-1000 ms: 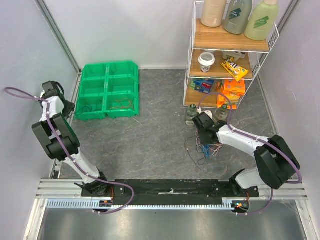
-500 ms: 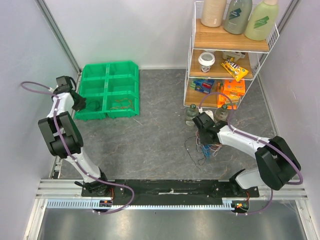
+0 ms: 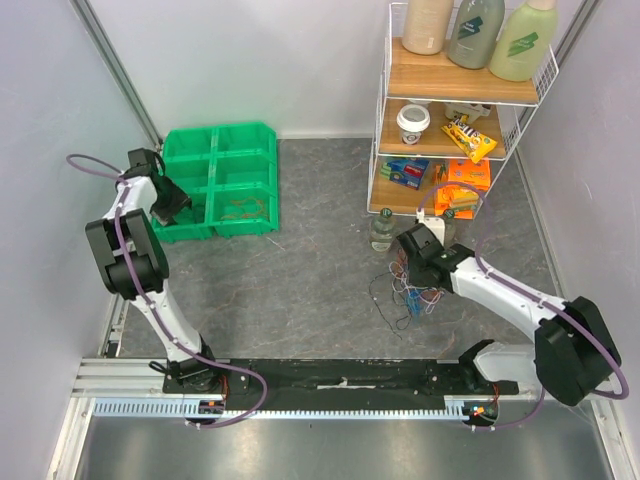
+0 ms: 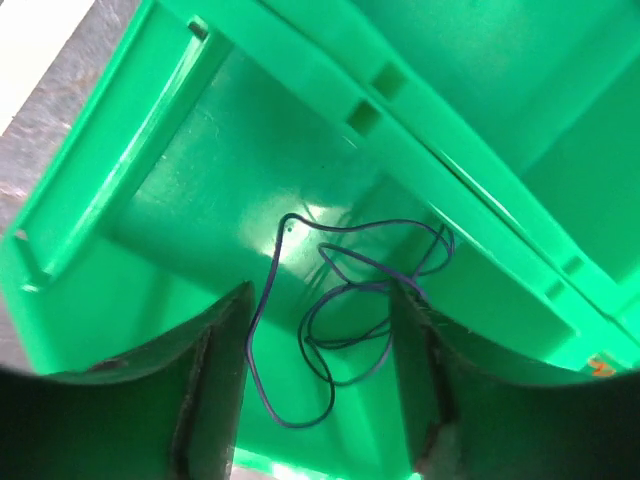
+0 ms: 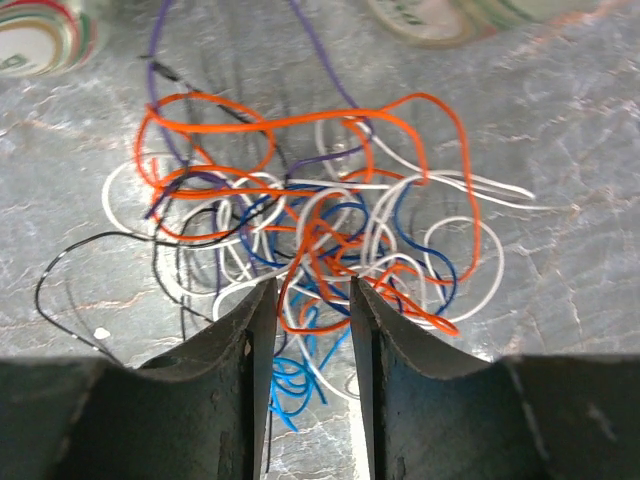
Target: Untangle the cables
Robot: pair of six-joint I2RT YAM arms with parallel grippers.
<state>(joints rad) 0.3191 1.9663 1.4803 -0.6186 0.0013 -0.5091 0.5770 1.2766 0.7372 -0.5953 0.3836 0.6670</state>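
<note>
Grey table (image 3: 300,290), cables (image 5: 318,235) (tangled) beneath right tool (image 5: 312,300)

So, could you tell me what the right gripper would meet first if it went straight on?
Probably the cables, the orange and white strands directly ahead of the right gripper; depth is unclear.

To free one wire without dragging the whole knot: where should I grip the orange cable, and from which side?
Grip the orange cable at its far loop, on the tangle's outer edge, where few wires cross it. Probably come straight down with the right end effector, jaws across the wire; its middle is knotted with white and blue.
</note>
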